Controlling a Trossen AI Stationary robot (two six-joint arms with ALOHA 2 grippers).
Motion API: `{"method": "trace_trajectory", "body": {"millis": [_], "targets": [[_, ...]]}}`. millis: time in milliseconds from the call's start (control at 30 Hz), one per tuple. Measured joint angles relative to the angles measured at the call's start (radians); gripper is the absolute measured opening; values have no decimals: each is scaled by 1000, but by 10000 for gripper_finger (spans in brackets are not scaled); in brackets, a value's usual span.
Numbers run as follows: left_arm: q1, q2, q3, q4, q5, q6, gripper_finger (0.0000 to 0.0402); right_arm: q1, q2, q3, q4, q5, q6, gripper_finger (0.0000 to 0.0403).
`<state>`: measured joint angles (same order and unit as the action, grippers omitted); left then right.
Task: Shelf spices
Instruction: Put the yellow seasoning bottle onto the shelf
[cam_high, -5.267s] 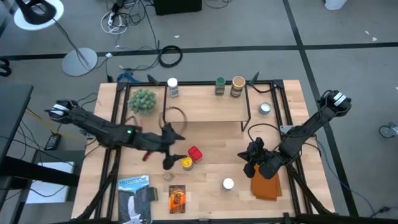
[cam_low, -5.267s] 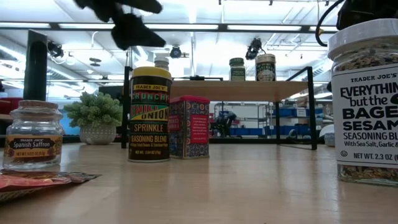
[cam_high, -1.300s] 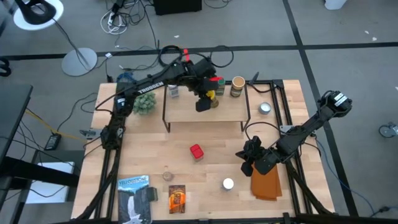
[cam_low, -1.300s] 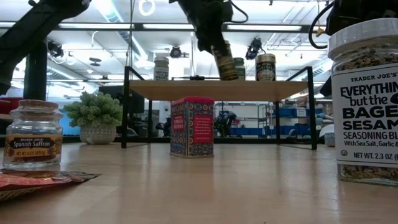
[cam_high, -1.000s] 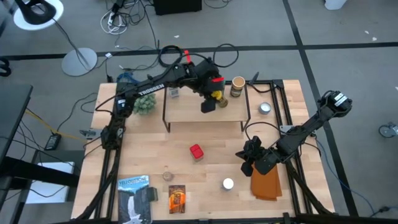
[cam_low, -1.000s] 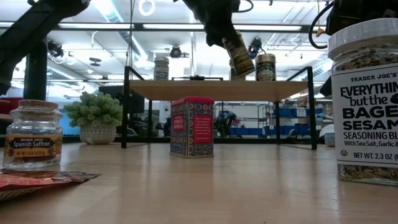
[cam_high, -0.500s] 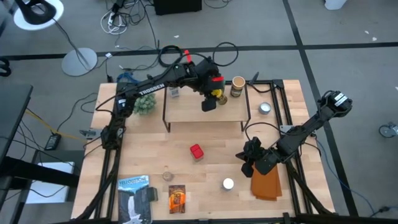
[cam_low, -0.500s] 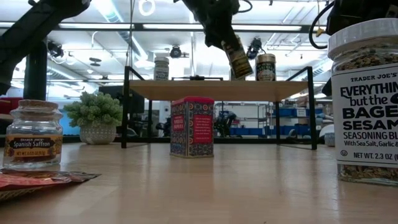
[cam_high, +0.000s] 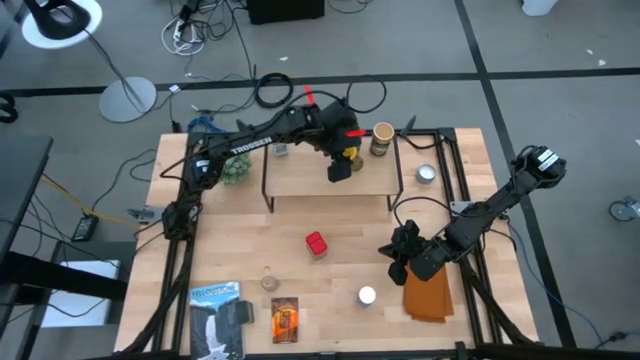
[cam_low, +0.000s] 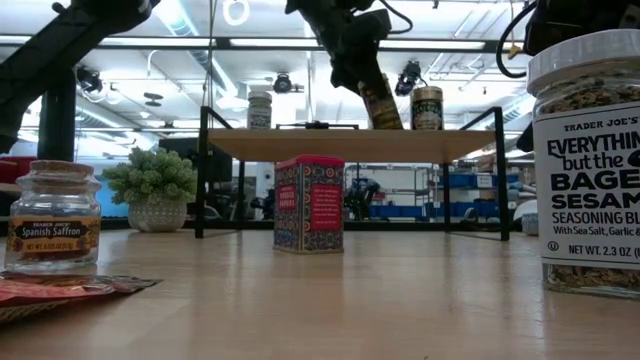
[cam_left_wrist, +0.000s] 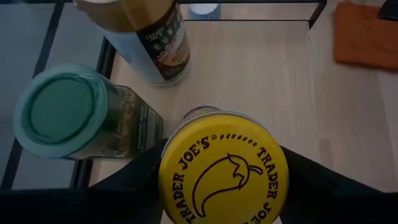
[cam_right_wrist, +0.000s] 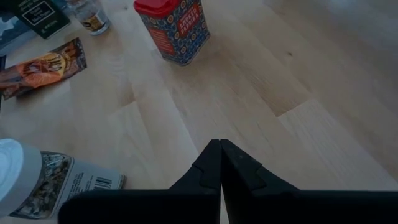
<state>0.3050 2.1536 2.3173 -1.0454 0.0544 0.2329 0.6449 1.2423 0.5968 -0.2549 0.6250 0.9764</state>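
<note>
Your left claw (cam_high: 341, 160) grips the yellow-lidded jar (cam_left_wrist: 222, 168), tilted over the shelf (cam_high: 300, 176), beside the green-lidded jar (cam_left_wrist: 74, 112). Your right claw (cam_right_wrist: 220, 163) is closed, empty.

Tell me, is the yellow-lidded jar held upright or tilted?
Tilted. In the low view the yellow-lidded jar leans in the left tool, above the shelf.

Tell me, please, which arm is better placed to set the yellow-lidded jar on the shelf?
Left: its claw already grips the yellow-lidded jar above the shelf. The right claw is shut, empty, low over the table.
</note>
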Motion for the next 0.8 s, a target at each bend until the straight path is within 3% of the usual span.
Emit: {"method": "trace_trajectory", "body": {"millis": [667, 800], "targets": [[0, -1, 0, -18, 14, -2, 236, 0, 0, 0, 13, 0, -11, 5], [0, -1, 0, -18, 14, -2, 253, 0, 0, 0, 13, 0, -12, 3]]}}
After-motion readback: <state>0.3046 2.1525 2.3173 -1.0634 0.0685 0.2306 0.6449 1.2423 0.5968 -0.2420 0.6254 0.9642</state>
